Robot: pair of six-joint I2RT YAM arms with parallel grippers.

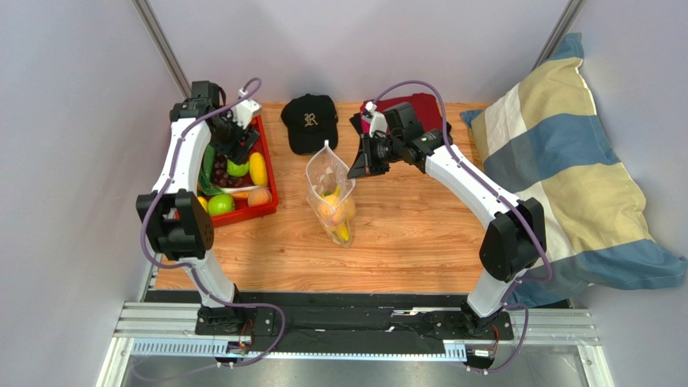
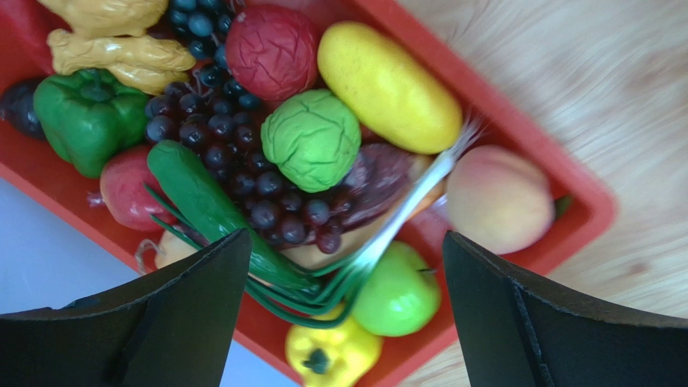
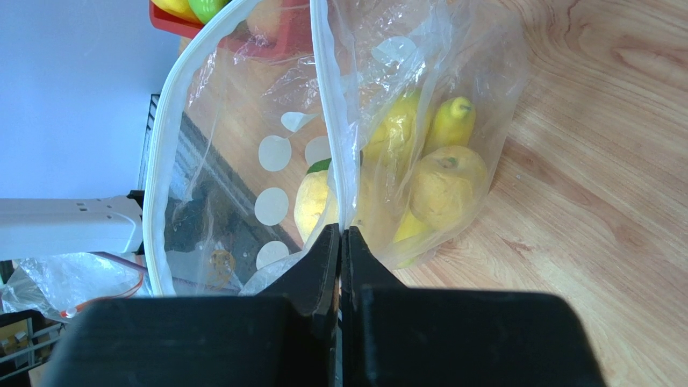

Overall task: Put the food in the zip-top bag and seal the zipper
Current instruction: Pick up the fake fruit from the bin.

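Observation:
The clear dotted zip-top bag [image 1: 331,197] stands mid-table with its mouth open, holding yellow and orange fruits [image 1: 333,214]. My right gripper [image 1: 361,165] is shut on the bag's right top edge and holds it up. In the right wrist view the gripper [image 3: 341,235] pinches the white zipper strip [image 3: 329,105], with yellow fruits [image 3: 446,181] inside the bag [image 3: 476,89]. My left gripper [image 1: 239,153] is open above the food in the red tray [image 1: 271,189]. In the left wrist view the gripper [image 2: 346,256] hovers over a green apple [image 2: 397,294], a peach [image 2: 497,199] and a yellow fruit [image 2: 388,87].
A black cap [image 1: 309,121] lies at the back centre. A dark red cloth [image 1: 424,109] lies behind the right arm. A striped pillow [image 1: 561,173] fills the right side. The tray [image 2: 593,211] also holds grapes, a green pepper, green onions and a yellow pepper.

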